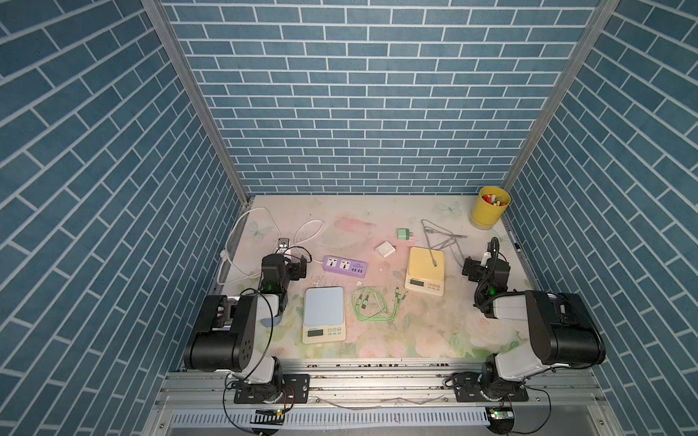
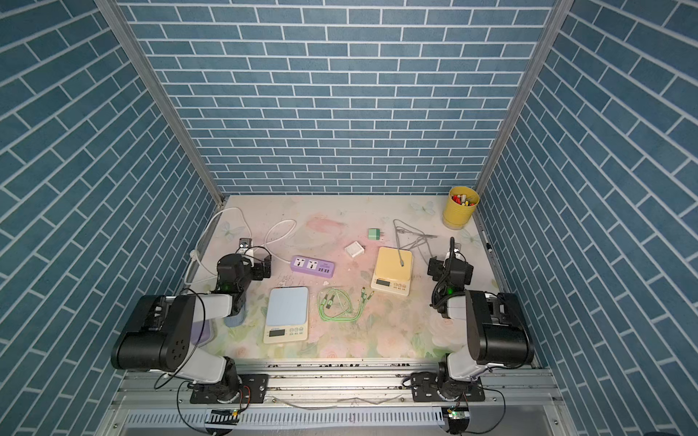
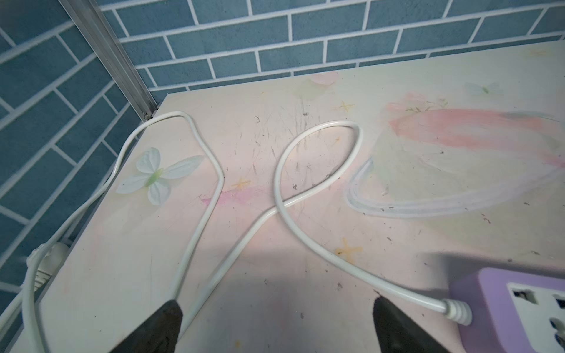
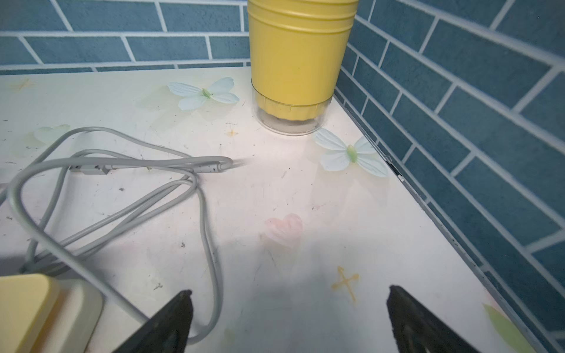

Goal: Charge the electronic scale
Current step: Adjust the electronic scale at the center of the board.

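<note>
The left pincer [image 3: 275, 305] hangs spread wide and empty just above the worktop [image 3: 305, 76], its dark tapered tips astride the white power cord [image 3: 336, 123]. That cord is thick, round and smooth. It loops over itself and ends in a ribbed strain relief at the purple power strip [image 3: 504, 305], a rounded plastic bar lying flat with its sockets up, so a plug could go straight down into it.

The right pincer [image 4: 289, 293] is likewise spread and holds nothing. It hovers over a bare, scuffed patch of the glossy floral worktop, just beside a loose tangle of thin grey cable [image 4: 208, 166]. In a top view, one plug end of that cable rests on the weighing plate of the yellow scale [image 1: 426, 270], which probably marks this as the unit to charge, though I cannot be sure.

A second one, the blue scale [image 1: 324, 313], sits nearer the front edge. Both are flat, round-cornered slabs on cream bases, each with a small display. Between them lies a coiled green cable [image 1: 357, 307] with several tips.

Behind, a white charger block [image 1: 385, 249] and a green charger [image 1: 404, 234] lie loose and unplugged. A ridged yellow cup [image 4: 299, 55] stands upright in the far corner, out of the way. Nothing is connected yet.
</note>
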Available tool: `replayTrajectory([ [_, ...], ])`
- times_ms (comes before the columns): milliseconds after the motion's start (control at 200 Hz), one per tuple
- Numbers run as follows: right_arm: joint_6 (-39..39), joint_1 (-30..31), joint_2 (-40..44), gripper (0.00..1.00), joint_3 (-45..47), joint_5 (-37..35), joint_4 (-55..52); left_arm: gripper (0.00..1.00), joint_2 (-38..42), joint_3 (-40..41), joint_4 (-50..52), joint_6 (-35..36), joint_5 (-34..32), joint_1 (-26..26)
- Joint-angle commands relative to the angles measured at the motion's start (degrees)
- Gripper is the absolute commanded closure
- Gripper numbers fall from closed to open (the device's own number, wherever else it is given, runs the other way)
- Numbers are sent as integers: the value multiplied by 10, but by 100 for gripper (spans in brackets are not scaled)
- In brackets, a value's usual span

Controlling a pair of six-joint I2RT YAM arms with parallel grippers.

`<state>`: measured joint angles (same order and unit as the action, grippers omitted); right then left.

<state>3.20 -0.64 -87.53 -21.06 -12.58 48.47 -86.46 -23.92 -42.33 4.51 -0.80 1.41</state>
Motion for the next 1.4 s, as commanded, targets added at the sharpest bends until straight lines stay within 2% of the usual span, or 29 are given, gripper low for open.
replayTrajectory([
  [0,14,1,-1,1,-9,2,8,0,3,-6,-1,0,-1,-1],
  [1210,15,0,0,1,-11,4,5,0,4,-4,-4,-5,13,-9],
  [1320,10,0,6,5,-13,10,-3,0,16,-21,33,2,28,-9],
  [1395,1,3,44,9,-44,23,-92,0,44,-64,140,0,34,-9],
])
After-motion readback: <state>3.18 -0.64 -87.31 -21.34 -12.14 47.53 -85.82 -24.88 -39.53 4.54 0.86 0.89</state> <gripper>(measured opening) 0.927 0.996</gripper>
